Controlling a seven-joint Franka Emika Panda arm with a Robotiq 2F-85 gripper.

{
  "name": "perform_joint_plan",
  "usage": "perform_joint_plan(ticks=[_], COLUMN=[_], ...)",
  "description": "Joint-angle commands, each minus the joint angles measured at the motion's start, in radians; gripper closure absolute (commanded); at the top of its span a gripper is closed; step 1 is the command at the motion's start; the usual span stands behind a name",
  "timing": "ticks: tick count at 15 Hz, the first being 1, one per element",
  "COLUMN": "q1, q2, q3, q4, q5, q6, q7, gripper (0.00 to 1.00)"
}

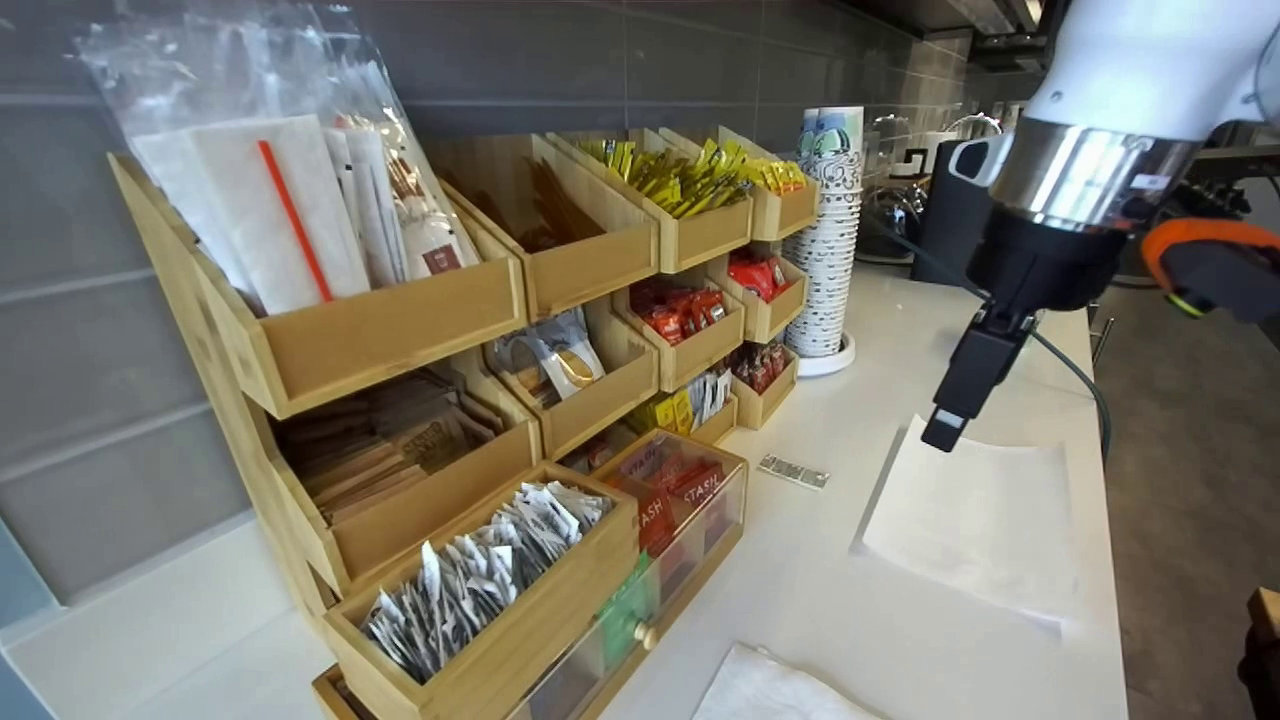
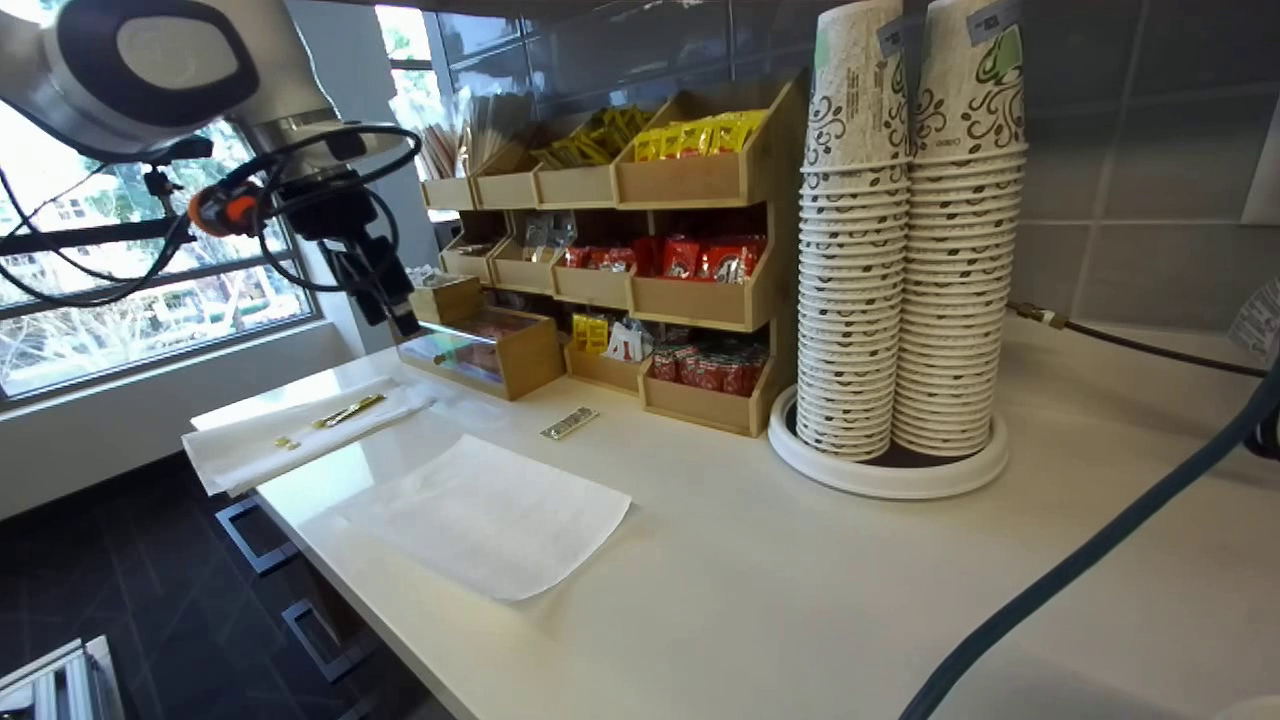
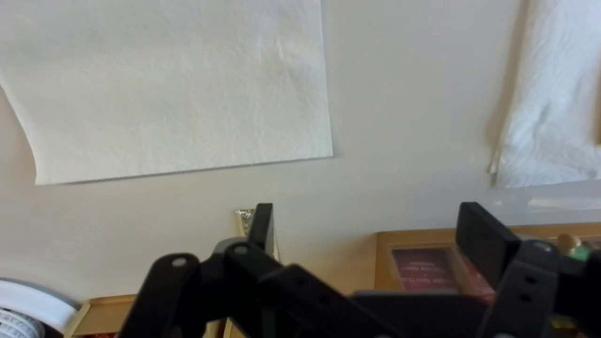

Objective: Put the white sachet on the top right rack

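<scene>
The white sachet (image 1: 793, 471) is a small flat packet with dark print lying on the white counter in front of the bamboo organiser. It also shows in an exterior view (image 2: 570, 421) and, partly behind a finger, in the wrist view (image 3: 245, 219). The top right rack (image 2: 680, 182) is the bamboo bin with yellow packets at the organiser's end by the cups; its front also shows in an exterior view (image 1: 787, 212). My gripper (image 3: 367, 211) is open and empty, pointing down above the counter. In both exterior views the gripper (image 1: 945, 428) (image 2: 403, 318) is well above the sachet's level.
A large white paper sheet (image 2: 490, 520) lies beside the sachet. Stacked paper cups (image 2: 850, 300) on a round white tray stand at the organiser's end. A clear-fronted tea drawer (image 1: 690, 560) juts forward. A napkin (image 2: 300, 440) holds small gold pieces. A hose (image 2: 1100, 560) crosses the counter.
</scene>
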Motion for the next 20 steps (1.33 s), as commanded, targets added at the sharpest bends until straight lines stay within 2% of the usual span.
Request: perform_joint_plan(ticks=[1, 2, 3, 8, 13, 15, 19, 20], q1=[-0.018, -0.019, -0.005, -0.005, -0.098, -0.118, -0.109, -0.127], q2=[0.116, 0.131, 0.087, 0.129, 0.229, 0.279, 0.391, 0.416], q3=[-0.022, -0.013, -0.026, -0.027, -0.050, -0.059, -0.088, -0.072], q4=[-0.015, -0.003, -0.016, -0.011, -0.016, -0.007, 0.022, 0.030], q5=[-0.039, -0.040, -0.021, -0.020, -0.097, -0.112, -0.096, -0.102], q6=[0.225, 0.236, 0.180, 0.225, 0.430, 0.497, 0.601, 0.624], q7=[0.000, 0.027, 0.003, 0.006, 0.068, 0.066, 0.037, 0.039], gripper=[0.00, 0.00, 0.00, 0.00, 0.00, 0.00, 0.00, 0.00])
